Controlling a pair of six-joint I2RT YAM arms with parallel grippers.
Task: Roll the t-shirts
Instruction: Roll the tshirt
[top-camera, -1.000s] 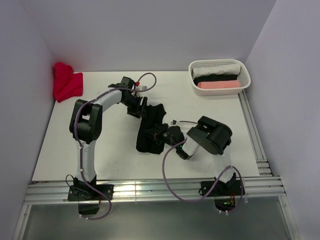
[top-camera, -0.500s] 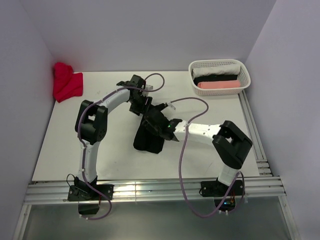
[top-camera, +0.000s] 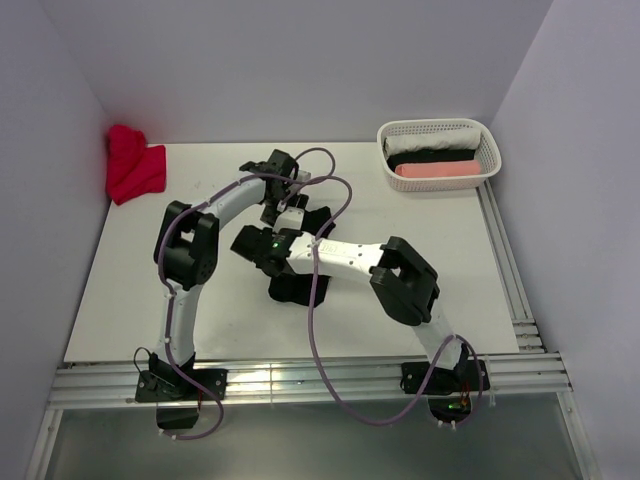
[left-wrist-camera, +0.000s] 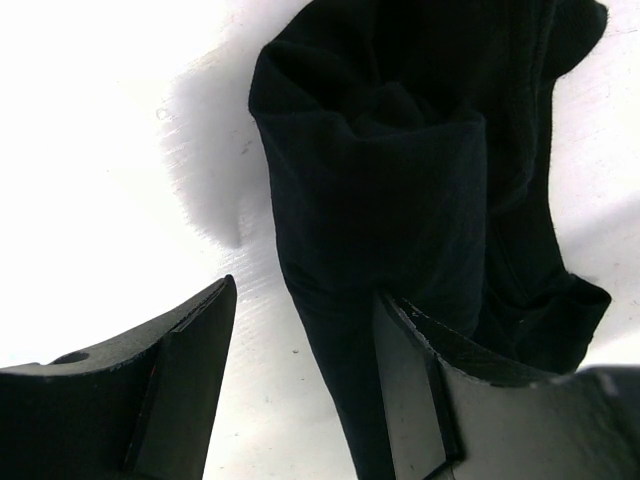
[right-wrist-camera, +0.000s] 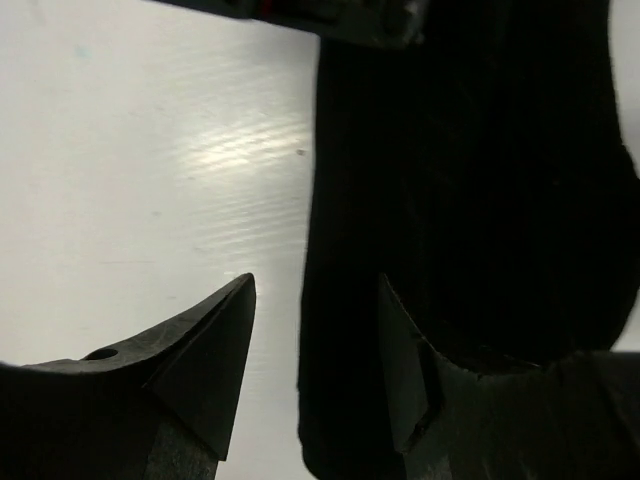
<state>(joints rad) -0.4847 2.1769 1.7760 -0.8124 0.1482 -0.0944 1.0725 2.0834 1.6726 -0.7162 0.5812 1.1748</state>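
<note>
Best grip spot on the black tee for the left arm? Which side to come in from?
Probably the bunched, rolled-over end of the black tee, at its long edge beside the bare table. Come from above with the left gripper: its open jaws straddle that edge, and the layers there look thick enough to pinch together.

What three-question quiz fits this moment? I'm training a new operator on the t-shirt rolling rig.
1. True or false: the left gripper and the right gripper, both at the black t-shirt, are open.
2. Name the colour of the cloth along the near side of the white basket.
3. Where does the red cloth lie?
A. in the basket
B. at the far left corner of the table
C. on the black t-shirt

Key: 1 true; 2 pink; 3 B.
</note>
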